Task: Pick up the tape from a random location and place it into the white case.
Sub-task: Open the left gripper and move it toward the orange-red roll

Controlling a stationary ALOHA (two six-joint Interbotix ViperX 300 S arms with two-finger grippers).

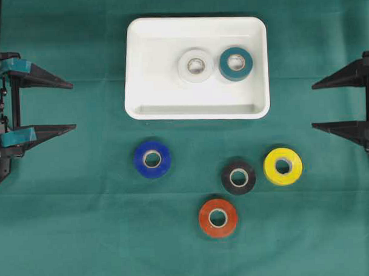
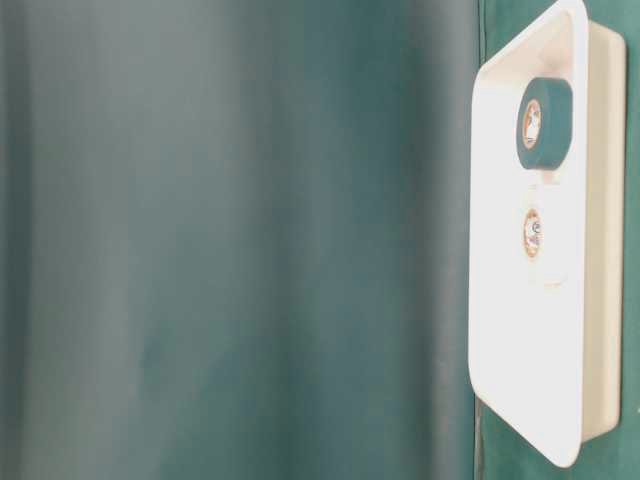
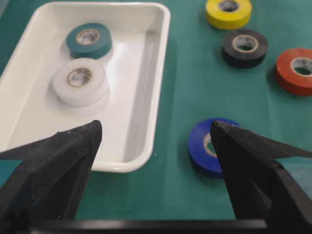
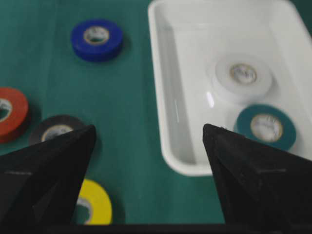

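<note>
Both grippers wide open, empty: left gripper (image 1: pixel 67 107) and right gripper (image 1: pixel 320 105) parked at the surface edges. White case (image 1: pixel 139 67) holds a white roll (image 1: pixel 196 65) and teal roll (image 1: pixel 235 63). Four remain on the green surface (image 1: pixel 84 226): blue (image 1: pixel 152 158), black (image 1: pixel 238 176), yellow (image 1: pixel 283 166), red (image 1: pixel 218 218). Next grasp probably yellow with the right: come straight down, fingers straddling the roll, clear of black just beside it.

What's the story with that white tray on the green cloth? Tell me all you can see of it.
The white tray is a shallow rectangle of glossy, plastic-looking material with rounded corners and a raised rim. It lies flat on the green cloth, above the four loose rolls in the overhead view. Inside, toward its right half, a white tape roll and a teal tape roll lie flat side by side. Neither gripper touches it.
</note>
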